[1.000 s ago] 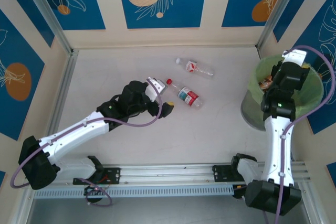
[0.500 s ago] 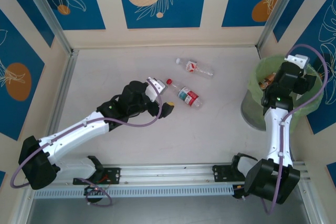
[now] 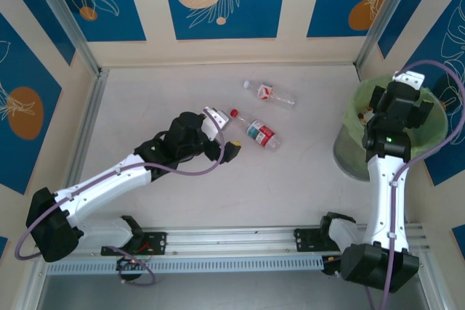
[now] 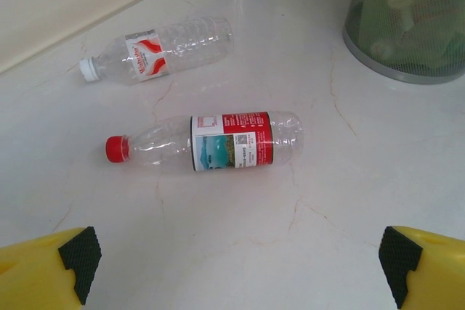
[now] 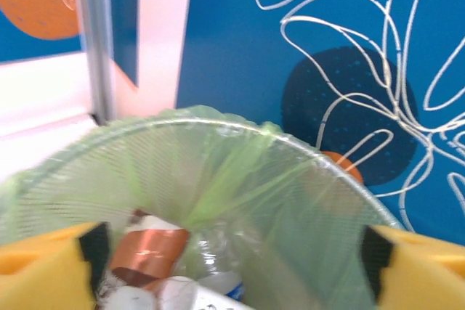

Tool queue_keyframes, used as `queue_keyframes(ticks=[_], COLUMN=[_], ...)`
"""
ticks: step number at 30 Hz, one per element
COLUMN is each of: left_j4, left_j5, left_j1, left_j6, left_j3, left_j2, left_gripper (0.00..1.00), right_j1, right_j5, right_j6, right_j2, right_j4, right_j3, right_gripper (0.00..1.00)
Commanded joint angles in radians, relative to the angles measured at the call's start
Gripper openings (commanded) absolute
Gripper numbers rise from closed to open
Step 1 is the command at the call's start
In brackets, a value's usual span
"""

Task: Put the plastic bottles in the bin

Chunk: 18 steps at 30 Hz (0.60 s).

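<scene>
While the right end effector [image 5: 232,252] hangs over the bin [image 3: 347,152] at the right edge of the overhead view, its fingers stand wide apart with nothing between them. Below it, inside the green liner [image 5: 218,172], lie several bottles, among them a brown-labelled bottle [image 5: 149,252]. That side reads as the release end of a delivery.

Two bottles are left on the worktop [image 3: 145,99], both on their sides near the upper middle of the overhead view. The red-capped bottle [image 4: 229,141] lies in the centre of the left wrist view, cap to the left. The white-capped bottle [image 4: 156,47] lies beyond it, toward the upper left of that frame and apart from it.

The left end effector [image 4: 240,270] is spread wide and empty, near the red-capped bottle but not touching it. The step in hand is probably the pickup of that bottle.

The next move calls for going forward and down until the fingers straddle the labelled body across its width, then closing gently, since a round, thin bottle may roll or buckle.
</scene>
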Motion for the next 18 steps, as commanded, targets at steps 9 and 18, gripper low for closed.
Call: queue_keyframes(ticks=[9, 18], left_j4=[-0.039, -0.167], left_j5=[-0.09, -0.161], left_j1=[-0.009, 0.001], left_j6=[-0.056, -0.248], left_j3=[0.043, 0.148], left_j2=[0.035, 0.109], left_gripper=[1.0, 1.0], right_j1=[0.306, 0.416], right_j5=[-0.254, -0.641], right_j6=[0.257, 0.294], right_j2=[-0.089, 0.005], right_j4=[-0.058, 0.111], right_j3=[0.046, -0.04], right_gripper=[1.0, 1.0])
